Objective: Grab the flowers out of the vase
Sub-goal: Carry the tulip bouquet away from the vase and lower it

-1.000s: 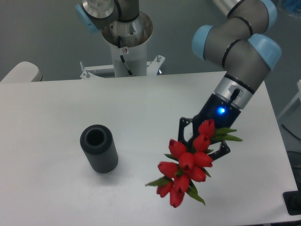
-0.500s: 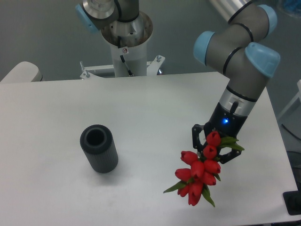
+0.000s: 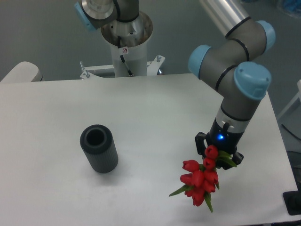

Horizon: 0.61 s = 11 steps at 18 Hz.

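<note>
The flowers (image 3: 200,179), a bunch of red tulip buds with green leaves, hang over the front right of the white table (image 3: 141,113). My gripper (image 3: 217,149) is shut on their stems, just above the top bud, and its fingers are mostly hidden behind the blooms. The vase (image 3: 99,148), a dark ribbed cylinder with an open round mouth, stands upright and empty at the left of the table, well apart from the bunch.
The arm's grey and blue links (image 3: 233,70) reach in from the upper right. The robot's white base column (image 3: 126,42) stands behind the table's far edge. The table's front edge lies just below the flowers.
The gripper has carried the flowers a little further right and toward the front edge, and the wrist has turned more upright. The vase has not moved.
</note>
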Available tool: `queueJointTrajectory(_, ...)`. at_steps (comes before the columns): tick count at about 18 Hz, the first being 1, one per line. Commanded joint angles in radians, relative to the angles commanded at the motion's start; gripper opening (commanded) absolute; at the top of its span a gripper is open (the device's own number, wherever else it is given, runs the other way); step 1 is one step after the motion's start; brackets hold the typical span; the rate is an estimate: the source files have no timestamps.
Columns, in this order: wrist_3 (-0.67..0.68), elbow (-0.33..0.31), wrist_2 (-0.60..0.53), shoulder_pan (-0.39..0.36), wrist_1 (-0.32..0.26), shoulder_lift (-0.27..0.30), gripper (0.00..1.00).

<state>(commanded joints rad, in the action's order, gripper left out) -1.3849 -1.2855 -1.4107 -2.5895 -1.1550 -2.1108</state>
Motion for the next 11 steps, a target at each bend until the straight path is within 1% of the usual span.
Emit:
queueJointTrajectory(2, -0.014, -0.002, -0.114, 0.046, -0.008, -0.009, 0.03)
queueJointTrajectory(3, -0.014, 0.000, -0.143, 0.060, -0.008, -0.017, 0.03)
queueJointTrajectory(9, -0.014, -0.028, -0.149, 0.068, -0.009, -0.020, 0.04)
queueJointTrajectory(11, -0.016, -0.028, -0.149, 0.069, -0.008, -0.021, 0.04)
